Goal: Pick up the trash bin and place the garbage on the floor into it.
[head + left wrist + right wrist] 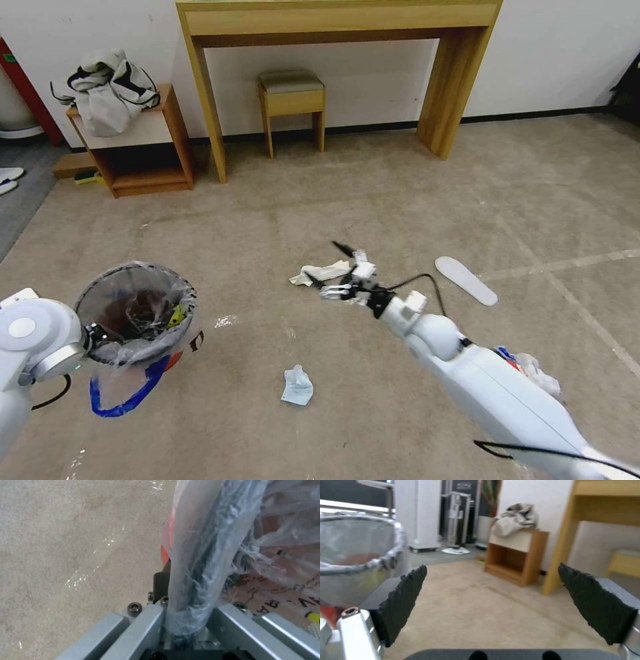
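A: What's the biggest thing down there?

B: The floor [400, 193], beige carpet with faded white tape lines. At the back wall stands a tall wooden table [337, 20] with a small stool [291, 93] under it, and to its left a low open shelf [143, 153] carrying a heap of grey and white cloth [107, 87].

A: And the trash bin?

B: The trash bin [137, 313] is on the robot's left, dark mesh, lined with a crinkly clear bag whose blue drawstring loop hangs below. The left claw [186, 620] is clamped on its bag-wrapped rim, one finger on each side.

A: The other arm?

B: It reaches forward over the carpet. The right claw [343, 270] has its jaws spread wide with nothing between the dark pads [403, 600], just beside a crumpled white paper [320, 273]; I can't tell whether it touches it.

A: Other litter?

B: A white insole-shaped piece [465, 280] lies to the right, well apart. A pale-blue face mask [297, 387] lies nearer the robot, between bin and right arm. A white-and-blue crumpled wrapper [530, 367] peeks out beside the right forearm.
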`<state>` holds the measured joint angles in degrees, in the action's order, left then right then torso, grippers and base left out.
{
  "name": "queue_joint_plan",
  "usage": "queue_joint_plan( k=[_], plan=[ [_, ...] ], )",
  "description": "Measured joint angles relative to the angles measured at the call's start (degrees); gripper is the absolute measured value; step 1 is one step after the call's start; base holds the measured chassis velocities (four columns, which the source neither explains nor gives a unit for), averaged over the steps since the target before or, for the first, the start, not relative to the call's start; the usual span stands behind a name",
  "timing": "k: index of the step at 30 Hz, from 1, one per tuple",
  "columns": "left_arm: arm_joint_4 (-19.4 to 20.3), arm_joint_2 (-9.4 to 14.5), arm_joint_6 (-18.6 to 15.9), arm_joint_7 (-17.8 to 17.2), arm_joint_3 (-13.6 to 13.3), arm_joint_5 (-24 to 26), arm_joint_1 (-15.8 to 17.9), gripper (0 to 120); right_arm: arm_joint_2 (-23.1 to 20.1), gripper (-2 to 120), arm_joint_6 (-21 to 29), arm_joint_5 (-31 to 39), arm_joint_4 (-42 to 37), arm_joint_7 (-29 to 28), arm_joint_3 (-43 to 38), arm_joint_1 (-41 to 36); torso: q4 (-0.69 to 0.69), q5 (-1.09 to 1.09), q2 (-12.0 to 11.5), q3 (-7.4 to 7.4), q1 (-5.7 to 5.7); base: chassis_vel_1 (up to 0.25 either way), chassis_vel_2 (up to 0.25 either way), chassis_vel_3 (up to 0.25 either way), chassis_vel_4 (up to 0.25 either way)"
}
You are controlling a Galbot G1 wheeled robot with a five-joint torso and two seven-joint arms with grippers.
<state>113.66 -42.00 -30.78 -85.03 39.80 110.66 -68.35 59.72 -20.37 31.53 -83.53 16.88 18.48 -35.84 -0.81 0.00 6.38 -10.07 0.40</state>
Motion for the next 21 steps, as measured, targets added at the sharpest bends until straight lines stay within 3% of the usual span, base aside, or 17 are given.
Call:
queue_joint_plan(
  k=[8,14,19,21],
  plan=[
    [-0.3,-1.3,0.0,0.1,0.0,-1.5,-0.8,0,1.6,100,4.1,8.1,2.3,0.2,7.4,2.9,0.0,0.0,0.0,0.0,0.0,0.0,0.0,0.0,0.0],
    [-0.6,-1.5,-0.1,0.4,-0.8,-2.4,-0.8,0,-2.8,100,7.4,15.8,2.2,-0.4,15.5,4.8,-0.02,0.0,0.0,0.01,0.0,0.0,0.0,0.0,0.0],
    [-0.7,-1.9,0.1,0.5,-1.7,-2.9,-0.3,0,-4.8,100,7.7,15.6,2.6,0.7,19.7,5.5,-0.02,0.01,0.0,0.01,0.0,0.0,0.0,0.0,0.0],
    [-0.7,-2.3,0.2,0.6,-2.2,-3.7,-0.5,0,-6.3,100,7.6,13.4,3.8,3.6,22.8,7.2,-0.01,0.01,0.0,0.01,0.0,0.0,0.0,0.0,0.0]
  ],
)
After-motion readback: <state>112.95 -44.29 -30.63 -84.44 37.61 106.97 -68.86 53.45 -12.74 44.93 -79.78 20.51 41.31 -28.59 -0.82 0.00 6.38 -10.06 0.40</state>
